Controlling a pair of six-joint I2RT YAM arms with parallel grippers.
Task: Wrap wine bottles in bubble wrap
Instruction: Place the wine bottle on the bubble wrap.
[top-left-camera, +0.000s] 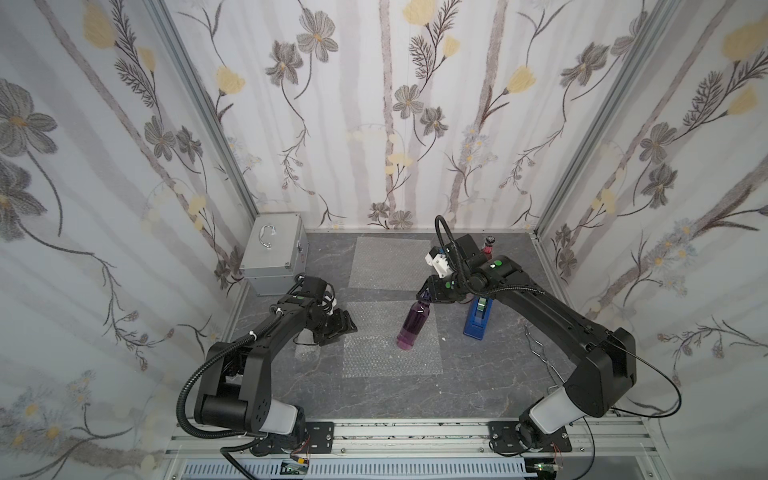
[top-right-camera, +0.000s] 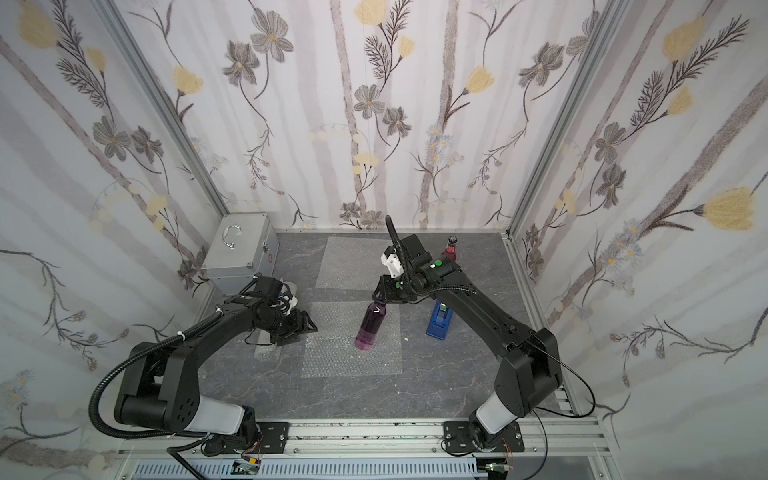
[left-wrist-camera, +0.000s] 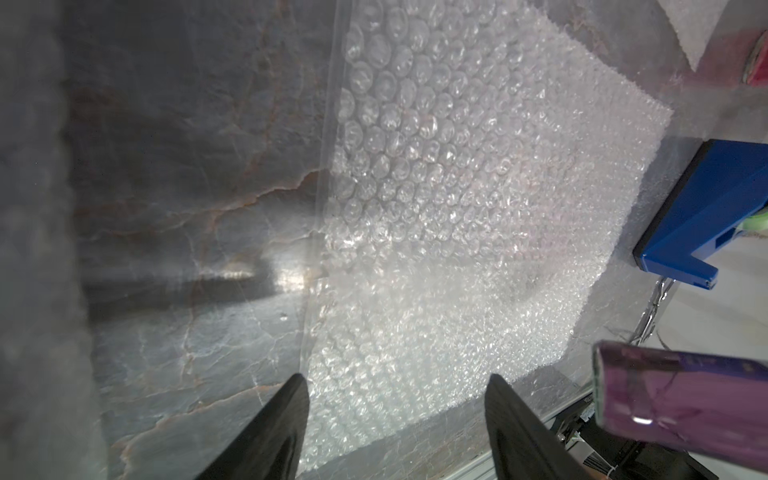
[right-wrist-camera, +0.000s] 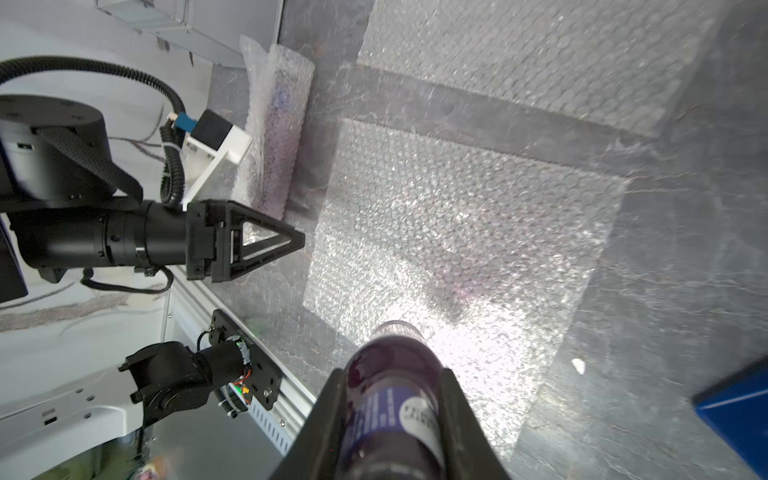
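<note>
We're seeing a glossy glass bottle (top-left-camera: 410, 326), translucent plastic bubble wrap (top-left-camera: 386, 359), brushed metal case (top-left-camera: 270, 253), matt marbled table (top-left-camera: 415, 399), smooth plastic dispenser (top-left-camera: 478, 322)

Walls (top-left-camera: 374, 104): three pale panels printed with grey and yellow flowers, at the back and both sides.
Posts (top-left-camera: 200, 104): aluminium, at both back corners.
Bench (top-left-camera: 374, 399): dark grey, marbled, veined.
Rail (top-left-camera: 415, 432): aluminium, along the front edge.
Light: white glare (left-wrist-camera: 291, 276) on the bench.
</note>
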